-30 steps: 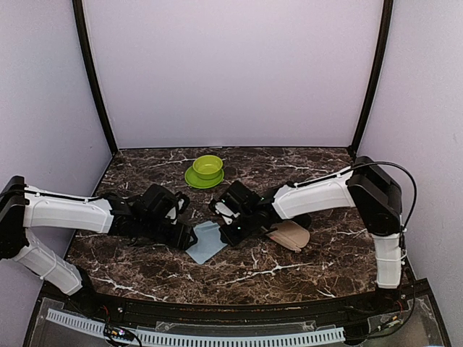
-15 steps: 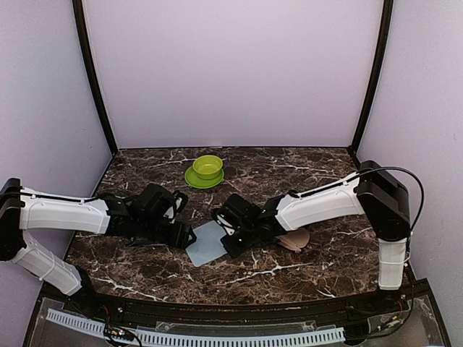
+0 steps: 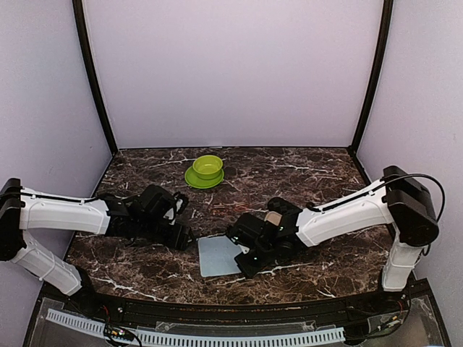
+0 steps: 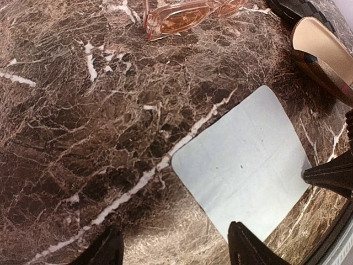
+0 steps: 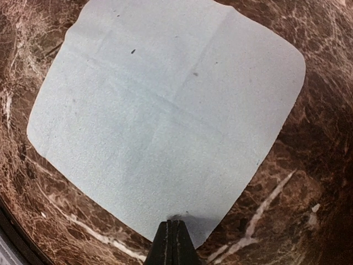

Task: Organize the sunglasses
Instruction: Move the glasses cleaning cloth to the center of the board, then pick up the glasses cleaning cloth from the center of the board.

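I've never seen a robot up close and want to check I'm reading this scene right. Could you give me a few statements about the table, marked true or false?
1. The right hand is closed at the edge of a pale blue cloth. True.
2. The left hand is holding the reddish sunglasses. False: its fingers are open and empty, and the sunglasses lie on the table apart from it.
3. A green bowl sits on a green plate towards the back of the table. True.
4. The cloth is crumpled into a ball. False: it lies spread flat on the table.
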Controlling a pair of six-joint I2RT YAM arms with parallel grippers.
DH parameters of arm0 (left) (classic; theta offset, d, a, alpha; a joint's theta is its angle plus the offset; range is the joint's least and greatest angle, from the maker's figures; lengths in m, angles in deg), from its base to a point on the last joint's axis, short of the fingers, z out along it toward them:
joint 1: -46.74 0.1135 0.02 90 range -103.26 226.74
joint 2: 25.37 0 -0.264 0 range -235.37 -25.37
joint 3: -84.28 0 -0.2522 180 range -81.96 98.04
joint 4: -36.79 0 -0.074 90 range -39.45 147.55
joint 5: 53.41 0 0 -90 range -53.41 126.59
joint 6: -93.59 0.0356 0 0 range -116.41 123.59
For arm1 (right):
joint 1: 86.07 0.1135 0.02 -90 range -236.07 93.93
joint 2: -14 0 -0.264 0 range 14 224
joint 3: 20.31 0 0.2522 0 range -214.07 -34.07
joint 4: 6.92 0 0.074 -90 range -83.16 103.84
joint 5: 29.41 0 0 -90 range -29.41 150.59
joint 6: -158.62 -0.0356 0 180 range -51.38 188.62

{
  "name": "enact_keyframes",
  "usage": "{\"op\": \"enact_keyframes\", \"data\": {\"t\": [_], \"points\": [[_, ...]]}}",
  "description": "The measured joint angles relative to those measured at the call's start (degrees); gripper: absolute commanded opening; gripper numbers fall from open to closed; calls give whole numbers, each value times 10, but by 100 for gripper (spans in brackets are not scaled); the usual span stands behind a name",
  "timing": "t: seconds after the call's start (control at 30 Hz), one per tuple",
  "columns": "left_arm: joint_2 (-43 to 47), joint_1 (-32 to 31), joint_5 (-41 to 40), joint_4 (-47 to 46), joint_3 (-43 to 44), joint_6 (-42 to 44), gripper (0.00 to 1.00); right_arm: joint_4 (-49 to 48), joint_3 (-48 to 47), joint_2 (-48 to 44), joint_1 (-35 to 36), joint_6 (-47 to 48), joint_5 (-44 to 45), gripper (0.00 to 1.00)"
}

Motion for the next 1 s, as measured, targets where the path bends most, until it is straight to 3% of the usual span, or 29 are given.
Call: {"op": "enact_keyframes", "data": {"t": [0.1, 0.3, 0.57, 1.0], "points": [[-9, 0, 5, 9, 11, 10, 68, 16, 8, -11, 0, -6, 1, 4], [-61, 8, 47, 9, 46, 30, 66, 32, 7, -23, -17, 4, 2, 23], [-109, 14, 79, 8, 77, 50, 61, 9, -6, -38, -91, 27, -39, 30], [-173, 14, 104, 6, 146, 87, 59, -7, 7, -37, -74, 6, -66, 32]]}}
